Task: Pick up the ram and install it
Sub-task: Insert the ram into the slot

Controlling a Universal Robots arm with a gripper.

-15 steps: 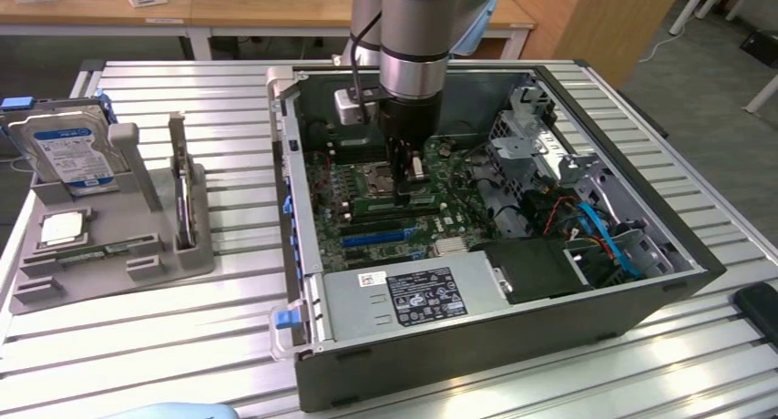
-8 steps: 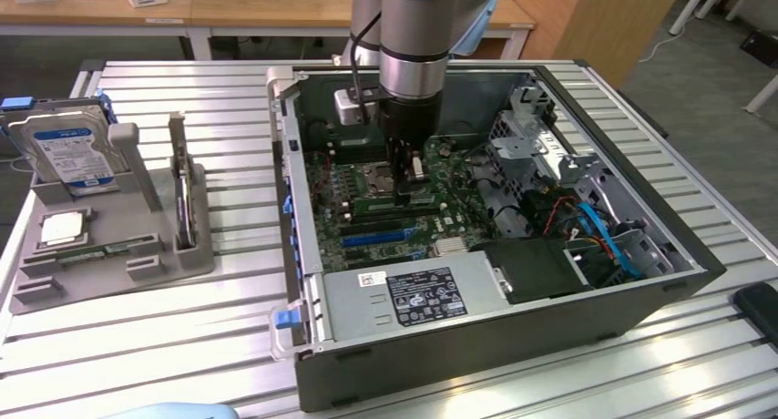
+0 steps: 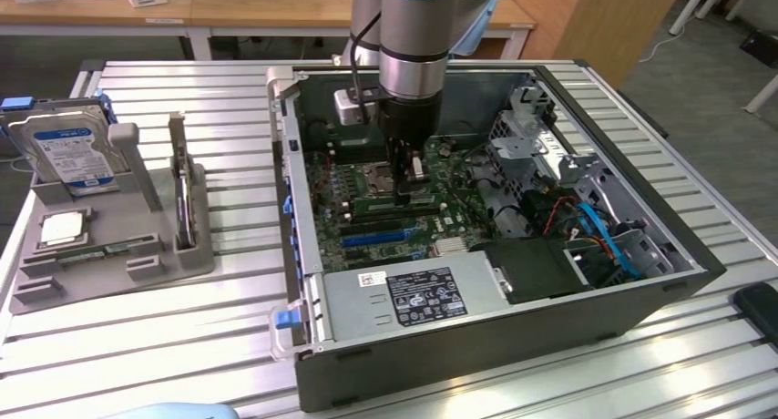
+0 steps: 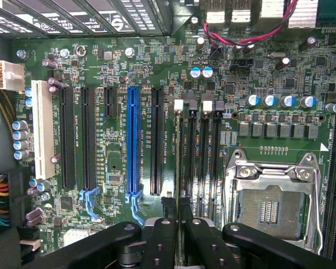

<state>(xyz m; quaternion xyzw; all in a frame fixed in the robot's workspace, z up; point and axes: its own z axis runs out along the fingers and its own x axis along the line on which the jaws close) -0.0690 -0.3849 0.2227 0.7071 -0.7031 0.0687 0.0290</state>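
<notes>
hand (image 4: pixel 178 217): fingers almost together, we see the thin ram stick between them | where: inside the computer case (image 3: pixel 486 364), over the memory slots (image 4: pixel 199 151), which we judge the stick's destination | ram (image 3: pixel 104 250): held in the fingers, at the memory slots inside the case
</notes>
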